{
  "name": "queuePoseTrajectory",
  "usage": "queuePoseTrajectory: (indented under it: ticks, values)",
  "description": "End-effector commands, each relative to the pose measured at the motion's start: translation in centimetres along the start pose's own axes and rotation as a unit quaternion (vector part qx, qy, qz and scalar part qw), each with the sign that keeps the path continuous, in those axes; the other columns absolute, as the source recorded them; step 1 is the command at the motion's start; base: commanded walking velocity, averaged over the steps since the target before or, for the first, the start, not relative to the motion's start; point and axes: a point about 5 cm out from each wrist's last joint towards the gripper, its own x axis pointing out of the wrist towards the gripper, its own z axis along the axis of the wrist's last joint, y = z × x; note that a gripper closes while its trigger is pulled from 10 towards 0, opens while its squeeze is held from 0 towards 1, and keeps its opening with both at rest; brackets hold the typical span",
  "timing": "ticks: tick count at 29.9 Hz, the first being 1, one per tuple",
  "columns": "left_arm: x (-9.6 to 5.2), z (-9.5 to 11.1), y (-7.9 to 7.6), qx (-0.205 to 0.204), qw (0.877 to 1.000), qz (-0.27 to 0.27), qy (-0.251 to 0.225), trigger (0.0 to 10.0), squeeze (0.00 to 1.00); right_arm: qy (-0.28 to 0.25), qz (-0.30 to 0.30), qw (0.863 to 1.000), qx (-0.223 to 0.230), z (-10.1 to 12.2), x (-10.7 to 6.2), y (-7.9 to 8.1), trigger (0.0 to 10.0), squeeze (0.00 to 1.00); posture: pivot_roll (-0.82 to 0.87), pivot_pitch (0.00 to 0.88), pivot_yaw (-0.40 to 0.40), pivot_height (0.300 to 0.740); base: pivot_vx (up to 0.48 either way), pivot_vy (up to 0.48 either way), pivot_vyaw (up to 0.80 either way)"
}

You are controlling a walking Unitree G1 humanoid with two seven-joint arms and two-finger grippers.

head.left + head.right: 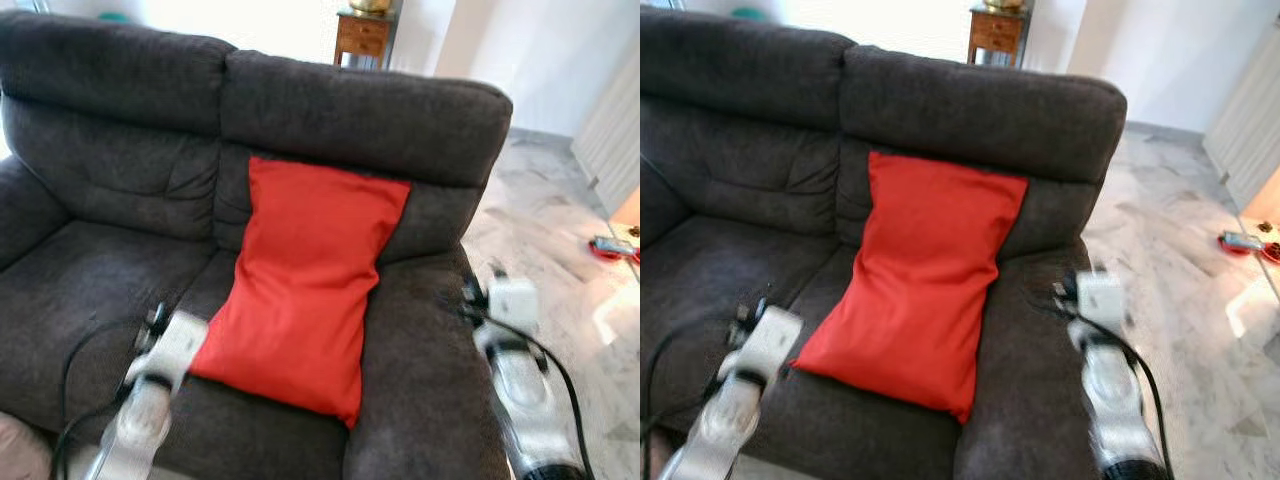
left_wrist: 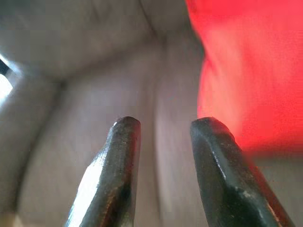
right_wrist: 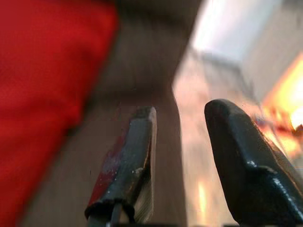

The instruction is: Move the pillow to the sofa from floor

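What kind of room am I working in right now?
Most likely a home living room: a dark grey sofa with a red pillow on it, a marble-look tiled floor, a small wooden side table behind.

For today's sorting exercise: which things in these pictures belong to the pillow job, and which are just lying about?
Belonging to the job:
red rectangular fabric pillow
dark grey upholstered sofa
left tool
right tool

Just lying about:
small wooden side table
red object on the marble floor

There is one red pillow (image 1: 305, 290) and one dark grey sofa (image 1: 110, 180) with two seats. One small wooden cabinet (image 1: 362, 35) stands far behind. Two tools: left tool (image 2: 161, 137), right tool (image 3: 182, 127).
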Motion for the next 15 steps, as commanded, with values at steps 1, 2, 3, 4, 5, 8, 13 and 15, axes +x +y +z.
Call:
queuePoseTrajectory:
  ticks: [1, 2, 3, 4, 5, 8, 13, 15]
  values:
    - [0.1, -1.0, -0.9, -0.023, 0.999, -0.023, 0.017, 10.0, 0.00, 0.025, -0.011, 1.000, -0.005, -1.2, -0.1, -0.8, 10.0, 0.00, 0.05, 0.011, -0.100, 0.740, 0.000, 0.000, 0.00]
    - [-0.3, -2.2, -1.4, -0.030, 0.998, -0.035, 0.043, 10.0, 0.00, 0.056, -0.014, 0.998, -0.009, -2.5, -0.6, -1.1, 10.0, 0.00, 0.04, 0.007, -0.098, 0.740, 0.000, 0.000, 0.00]
    - [-0.6, -3.3, -1.8, -0.036, 0.996, -0.045, 0.068, 10.0, 0.00, 0.083, -0.017, 0.996, -0.012, -3.6, -1.2, -1.4, 10.0, 0.00, 0.04, 0.006, -0.098, 0.740, 0.000, 0.000, 0.00]
    - [-1.0, -4.2, -2.2, -0.046, 0.994, -0.050, 0.089, 10.0, 0.00, 0.111, -0.020, 0.993, -0.017, -4.8, -1.7, -1.7, 10.0, 0.00, 0.04, 0.006, -0.098, 0.740, 0.000, 0.000, 0.00]
    - [-1.2, -4.7, -2.4, -0.052, 0.992, -0.052, 0.101, 10.0, 0.00, 0.126, -0.022, 0.992, -0.020, -5.4, -2.1, -1.8, 10.0, 0.00, 0.04, 0.006, -0.098, 0.740, 0.000, 0.000, 0.00]
    - [-2.3, -6.9, -3.5, -0.076, 0.983, -0.063, 0.154, 10.0, 0.00, 0.195, -0.020, 0.980, -0.022, -8.2, -4.0, -2.1, 10.0, 0.00, 0.04, 0.001, -0.095, 0.740, 0.000, 0.000, 0.00]
    - [-2.9, -7.9, -4.6, -0.078, 0.977, -0.083, 0.179, 10.0, 0.00, 0.265, -0.031, 0.963, -0.029, -10.6, -6.0, -2.5, 10.0, 0.00, 0.03, 0.000, -0.092, 0.740, 0.000, 0.000, 0.00]
    - [-3.0, -8.1, -4.9, -0.079, 0.975, -0.087, 0.187, 10.0, 0.00, 0.285, -0.037, 0.957, -0.030, -11.2, -6.8, -2.7, 10.0, 0.00, 0.04, 0.000, -0.091, 0.740, 0.000, 0.000, 0.00]
